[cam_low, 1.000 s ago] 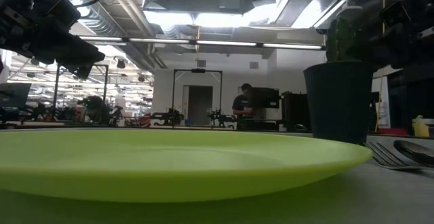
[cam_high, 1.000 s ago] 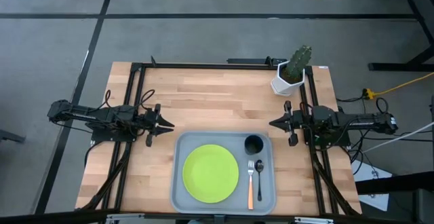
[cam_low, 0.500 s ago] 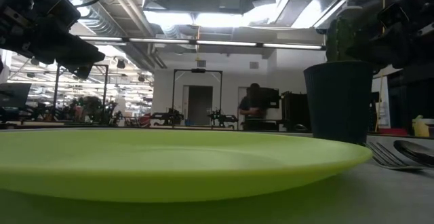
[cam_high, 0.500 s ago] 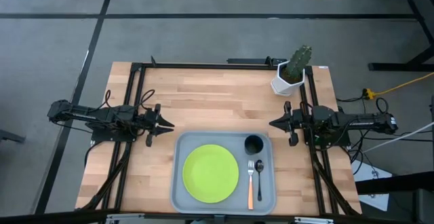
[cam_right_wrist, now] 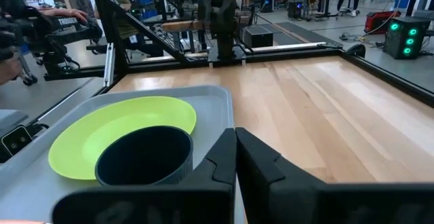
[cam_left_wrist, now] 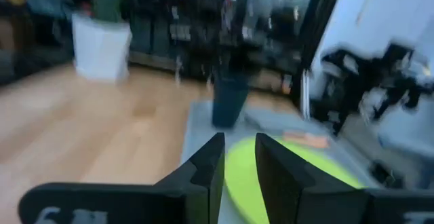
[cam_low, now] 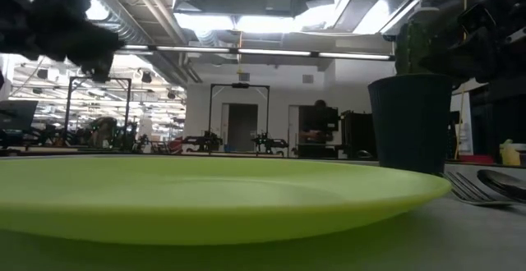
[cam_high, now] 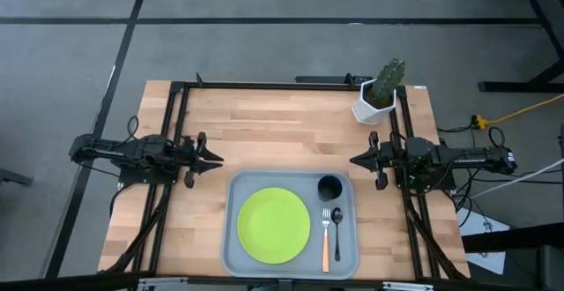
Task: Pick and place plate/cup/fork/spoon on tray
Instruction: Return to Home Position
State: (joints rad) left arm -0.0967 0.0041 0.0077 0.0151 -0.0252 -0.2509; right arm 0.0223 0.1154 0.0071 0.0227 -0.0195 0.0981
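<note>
On tray (cam_high: 264,180): one each plate (cam_high: 274,225), cup (cam_high: 330,187), fork (cam_high: 325,239), spoon (cam_high: 337,224) | left gripper (cam_high: 214,160) ajar | right gripper (cam_high: 354,160) clenched

Grey floor (cam_high: 264,53) with dark tape lines (cam_high: 264,20), wooden table (cam_high: 273,132), bright ceiling strip lights (cam_low: 246,51)

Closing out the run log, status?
Left gripper slightly open, right gripper shut, both empty, off tray. Plate, cup, fork, spoon on tray. Cactus pot at far corner, out of the way.

Matte-black left arm (cam_high: 123,149) and right arm (cam_high: 463,159), looped with black cables; left tool (cam_high: 216,160) and right tool (cam_high: 354,160) bear angular black fingers (cam_right_wrist: 218,166).
</note>
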